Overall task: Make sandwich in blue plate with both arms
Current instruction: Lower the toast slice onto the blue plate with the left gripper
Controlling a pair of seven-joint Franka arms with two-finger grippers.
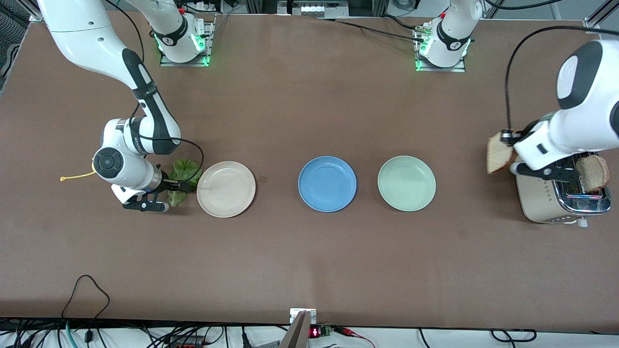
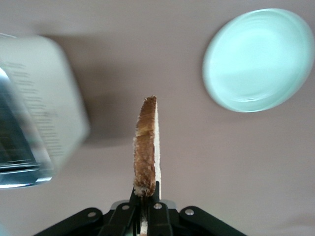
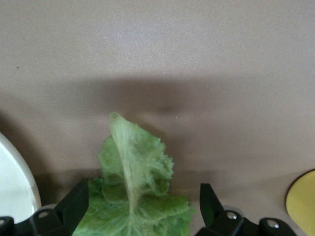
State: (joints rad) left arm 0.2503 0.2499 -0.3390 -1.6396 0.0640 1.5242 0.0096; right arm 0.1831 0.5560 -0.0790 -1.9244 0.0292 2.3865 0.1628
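The blue plate (image 1: pixel 327 183) sits bare mid-table between a beige plate (image 1: pixel 226 188) and a pale green plate (image 1: pixel 406 182). My left gripper (image 1: pixel 508 139) is shut on a slice of toasted bread (image 1: pixel 498 153) and holds it on edge in the air beside the toaster (image 1: pixel 551 198). In the left wrist view the slice (image 2: pixel 146 142) stands up from the gripper (image 2: pixel 146 189). A second slice (image 1: pixel 594 173) sticks out of the toaster. My right gripper (image 1: pixel 185 185) is open and low, its jaws on either side of the green lettuce leaf (image 1: pixel 186 170). The right wrist view shows the leaf (image 3: pixel 138 162) between the gripper's (image 3: pixel 142 199) fingers.
The lettuce lies on the table beside the beige plate (image 3: pixel 15 187), toward the right arm's end. A yellow cord (image 1: pixel 77 176) lies further toward that end. The pale green plate (image 2: pixel 258 59) and the toaster (image 2: pixel 34 113) show in the left wrist view.
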